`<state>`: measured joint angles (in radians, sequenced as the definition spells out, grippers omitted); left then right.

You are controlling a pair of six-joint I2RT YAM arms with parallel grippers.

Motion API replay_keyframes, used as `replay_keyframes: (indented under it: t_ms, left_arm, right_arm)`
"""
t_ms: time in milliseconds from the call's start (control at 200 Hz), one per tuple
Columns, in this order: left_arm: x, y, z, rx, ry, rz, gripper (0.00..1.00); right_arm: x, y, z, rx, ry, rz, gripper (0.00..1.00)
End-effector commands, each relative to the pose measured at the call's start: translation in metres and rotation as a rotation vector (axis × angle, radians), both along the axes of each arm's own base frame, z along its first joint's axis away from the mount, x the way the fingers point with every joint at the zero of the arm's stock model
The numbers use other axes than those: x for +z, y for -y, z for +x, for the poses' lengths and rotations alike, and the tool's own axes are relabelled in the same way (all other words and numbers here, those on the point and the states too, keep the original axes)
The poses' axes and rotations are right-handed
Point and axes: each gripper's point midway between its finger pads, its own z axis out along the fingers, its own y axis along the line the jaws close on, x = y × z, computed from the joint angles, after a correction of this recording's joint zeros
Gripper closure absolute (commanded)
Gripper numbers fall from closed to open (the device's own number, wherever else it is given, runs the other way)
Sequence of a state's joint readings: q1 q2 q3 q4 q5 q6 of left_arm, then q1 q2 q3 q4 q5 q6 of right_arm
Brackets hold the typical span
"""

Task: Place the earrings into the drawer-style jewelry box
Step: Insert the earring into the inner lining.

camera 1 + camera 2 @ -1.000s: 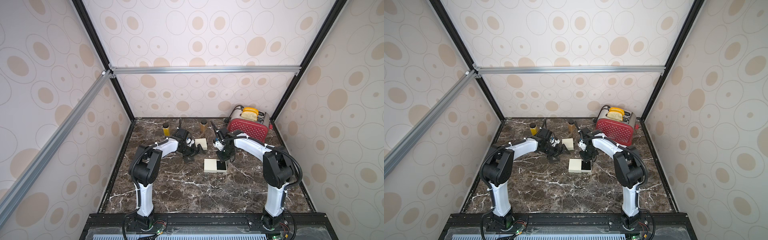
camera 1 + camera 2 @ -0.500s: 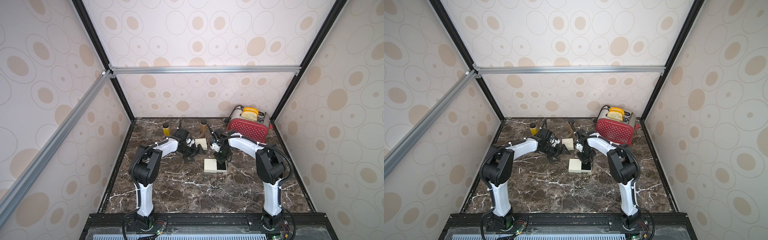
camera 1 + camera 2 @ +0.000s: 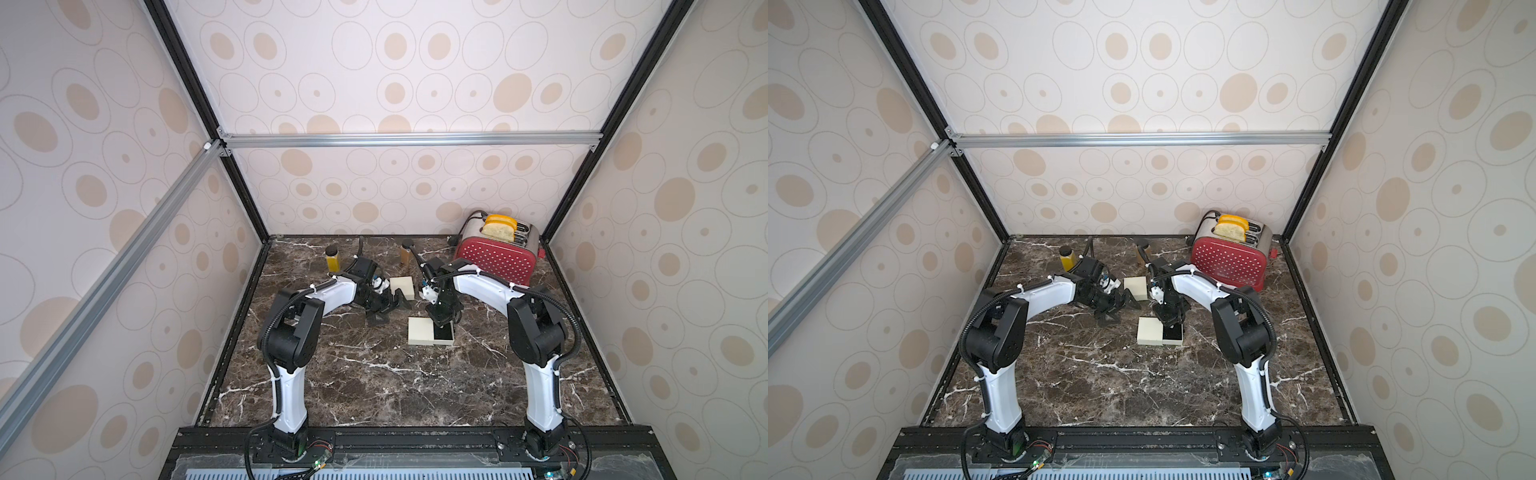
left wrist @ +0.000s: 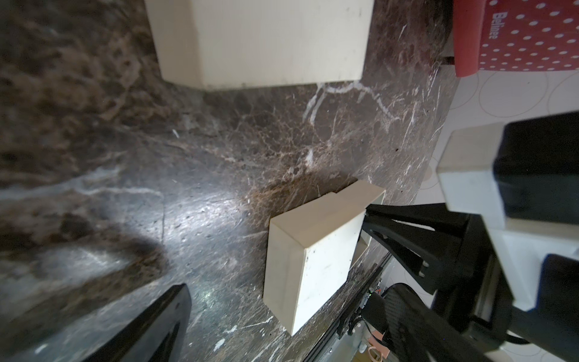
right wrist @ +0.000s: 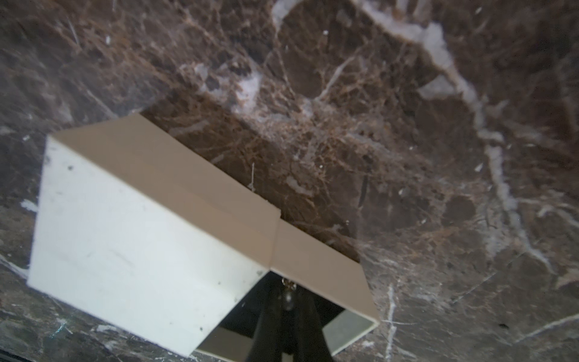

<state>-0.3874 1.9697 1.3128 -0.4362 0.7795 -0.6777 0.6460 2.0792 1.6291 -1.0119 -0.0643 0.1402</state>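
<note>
The jewelry box (image 3: 420, 331) is a cream sleeve lying on the dark marble, its black-lined drawer (image 3: 444, 333) pulled out to the right. My right gripper (image 3: 441, 321) points down over the drawer's open end. In the right wrist view it (image 5: 286, 302) is shut on an earring (image 5: 287, 296), a small clear drop on a metal hook, which hangs just inside the drawer (image 5: 351, 329). My left gripper (image 3: 387, 309) rests open and empty, left of the box and behind it. From the left wrist view I see the box (image 4: 310, 257) and both left fingers (image 4: 150, 329).
A second cream box (image 3: 402, 286) sits behind the two grippers. A red dotted toaster (image 3: 494, 258) with toast stands at the back right. Two small bottles (image 3: 333, 258) (image 3: 406, 254) stand along the back edge. Patterned walls close in three sides.
My right arm's elbow has swung left while its gripper stayed over the drawer and dropped slightly. The left arm has not moved.
</note>
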Motion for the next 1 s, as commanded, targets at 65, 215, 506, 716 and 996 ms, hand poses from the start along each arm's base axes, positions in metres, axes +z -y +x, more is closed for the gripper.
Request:
replay_keyframes:
  t_ms: [65, 215, 506, 716, 996]
  left_arm:
    - [-0.004, -0.004, -0.004, -0.014, -0.010, 0.002, 0.01]
    - [-0.005, -0.004, -0.004, -0.014, -0.011, 0.001, 0.01]
    - [-0.001, -0.004, -0.005, -0.011, -0.001, -0.005, 0.01]
    - [-0.001, -0.005, -0.007, -0.010, -0.001, -0.004, 0.01]
    - [0.000, -0.006, -0.008, -0.009, 0.000, -0.004, 0.01]
  right_arm:
    - [-0.002, -0.004, -0.009, 0.035, -0.035, -0.013, 1.00]
    - [0.003, -0.002, -0.008, 0.038, -0.020, -0.020, 1.00]
    - [0.013, 0.001, -0.003, 0.044, 0.005, -0.035, 1.00]
    - [0.012, -0.002, -0.008, 0.053, -0.004, -0.029, 1.00]
    - [0.002, -0.004, -0.011, 0.060, -0.019, -0.040, 1.00]
